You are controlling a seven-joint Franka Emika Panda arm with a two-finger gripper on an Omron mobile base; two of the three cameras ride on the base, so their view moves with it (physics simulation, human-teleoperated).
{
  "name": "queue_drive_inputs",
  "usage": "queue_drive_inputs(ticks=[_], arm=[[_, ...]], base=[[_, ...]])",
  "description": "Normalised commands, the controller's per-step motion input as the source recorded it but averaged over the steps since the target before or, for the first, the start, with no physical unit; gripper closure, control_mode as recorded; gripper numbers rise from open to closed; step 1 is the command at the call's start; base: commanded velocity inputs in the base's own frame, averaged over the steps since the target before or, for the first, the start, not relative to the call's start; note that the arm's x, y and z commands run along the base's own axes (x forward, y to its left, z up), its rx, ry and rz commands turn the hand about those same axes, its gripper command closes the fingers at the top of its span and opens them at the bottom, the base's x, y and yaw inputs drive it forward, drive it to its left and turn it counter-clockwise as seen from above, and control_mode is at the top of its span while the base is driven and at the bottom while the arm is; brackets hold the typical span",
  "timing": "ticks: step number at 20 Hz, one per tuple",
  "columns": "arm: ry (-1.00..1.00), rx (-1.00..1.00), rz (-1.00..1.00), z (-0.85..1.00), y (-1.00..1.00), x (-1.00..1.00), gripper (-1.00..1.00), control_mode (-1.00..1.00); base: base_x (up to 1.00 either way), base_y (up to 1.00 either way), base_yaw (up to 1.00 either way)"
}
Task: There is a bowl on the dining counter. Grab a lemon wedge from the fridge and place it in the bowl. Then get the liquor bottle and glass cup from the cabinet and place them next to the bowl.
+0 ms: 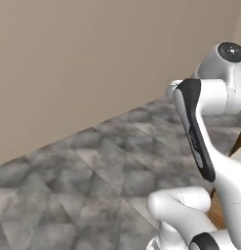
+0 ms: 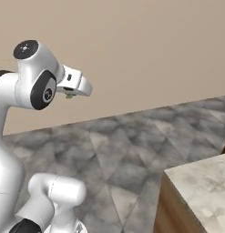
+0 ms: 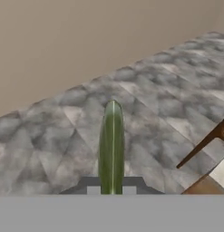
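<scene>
My gripper [image 3: 112,189] is shut on the lemon wedge [image 3: 112,145], a thin yellow-green sliver that stands up between the two fingertips in the hand view. In the right base view the same wedge [image 2: 69,96] is a small green speck under the white hand, where the gripper [image 2: 71,93] hangs high above the floor at the upper left. A corner of the dining counter [image 2: 200,182], a beige marbled top on a brown wood base, sits at the lower right, well away from the gripper.
Grey marbled floor tiles [image 1: 92,166] run up to a plain beige wall [image 1: 92,58]. The counter's brown wood edge [image 3: 202,145] cuts into the lower right of the hand view. The arm's white links [image 1: 205,146] take up the right side of the left base view.
</scene>
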Motion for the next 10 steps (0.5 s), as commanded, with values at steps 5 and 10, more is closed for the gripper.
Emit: queue_drive_inputs(ticks=[5,10], arm=[[0.0,0.0,0.0,0.0,0.0,0.0,1.0,1.0],[0.0,0.0,0.0,0.0,0.0,0.0,1.0,1.0]], base=[[0.53,0.56,-0.7],[0.4,0.55,-0.73]])
